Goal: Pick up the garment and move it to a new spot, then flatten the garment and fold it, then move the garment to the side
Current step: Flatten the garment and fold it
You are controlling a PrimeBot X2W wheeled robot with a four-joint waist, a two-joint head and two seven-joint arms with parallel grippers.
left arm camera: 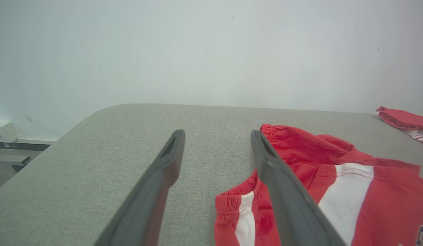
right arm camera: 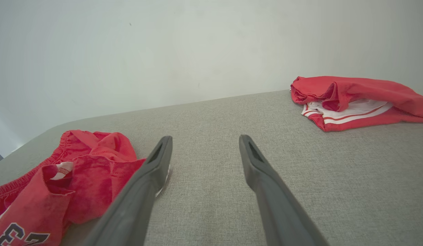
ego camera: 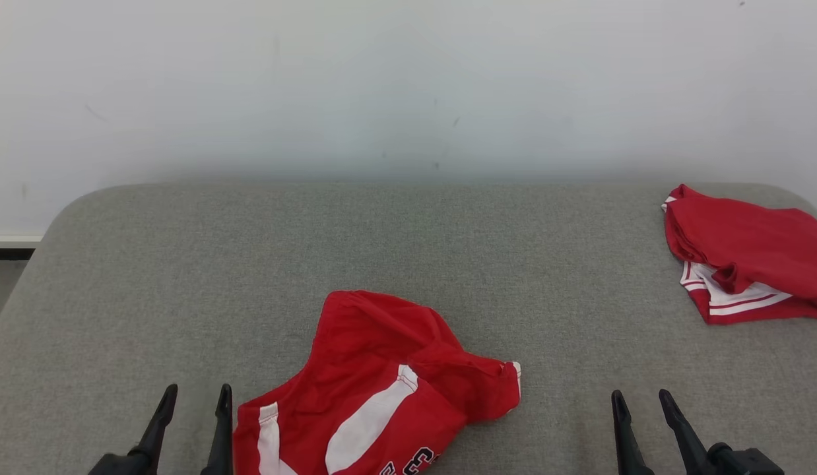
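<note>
My left hand is low at the near edge of the grey cloth-covered table, its two dark fingers spread apart with nothing between them but bare cloth. The garment lies just beside it. In my left wrist view the inner finger crosses in front of the gathered waistband, and I cannot tell whether it touches the fabric.

The garment is red with broad white stripes and dark numerals outlined in white near its lower part. It sits crumpled rather than flat: one part bunches up in a hump toward the far side, and a corner sticks out to my right showing a small white edge. It rests on the near part of the table, a little left of the middle, between my two hands and much closer to the left one. Its near part runs off the bottom of the head view.

My right hand is low on the other side, fingers apart too and holding nothing, with bare table under it.

A second garment, red with white and red striped trim, lies folded at the far right of the table, well apart from the first. Behind the table is a plain pale wall.
</note>
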